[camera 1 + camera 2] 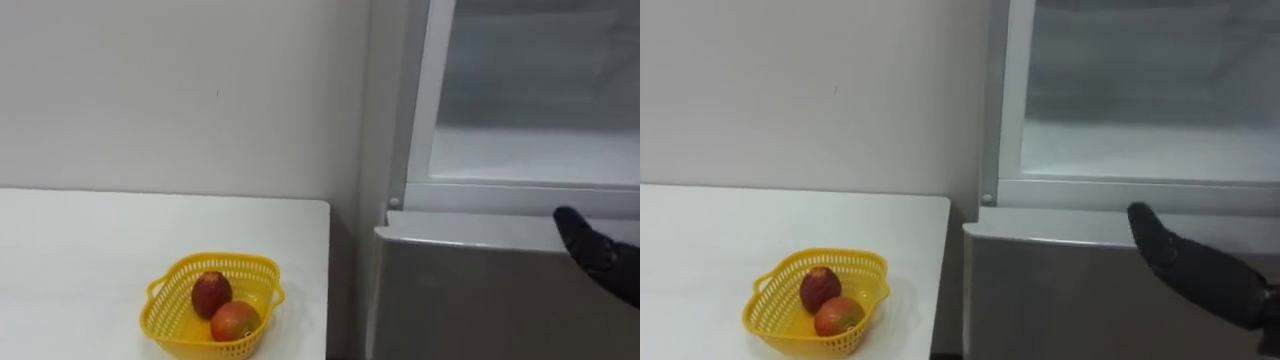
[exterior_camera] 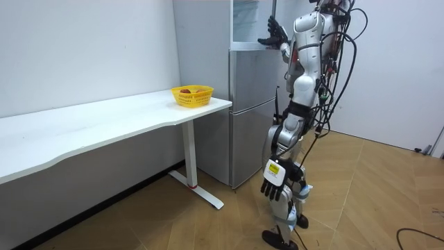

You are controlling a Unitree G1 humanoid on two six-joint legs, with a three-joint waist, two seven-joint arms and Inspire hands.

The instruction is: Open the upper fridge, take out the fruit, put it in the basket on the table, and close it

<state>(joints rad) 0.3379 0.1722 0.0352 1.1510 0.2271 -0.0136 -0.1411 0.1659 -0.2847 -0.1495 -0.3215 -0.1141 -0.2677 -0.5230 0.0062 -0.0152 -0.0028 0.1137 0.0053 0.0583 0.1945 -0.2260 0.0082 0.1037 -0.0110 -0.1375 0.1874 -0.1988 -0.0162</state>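
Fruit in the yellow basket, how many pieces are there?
2: a dark red fruit toward the back of the yellow basket, and a red-orange fruit just in front of it. Others could lie hidden beneath.

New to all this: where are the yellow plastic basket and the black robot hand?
Yellow plastic basket [image 1: 160, 320]: left eye view, on its left wall.
Black right robot hand [image 1: 1188, 266]: right eye view, on the hand's middle.

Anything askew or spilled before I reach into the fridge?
Nothing stands out: the yellow basket sits upright on the table, both fruits inside; the right hand is open at the sill of the upper fridge compartment.
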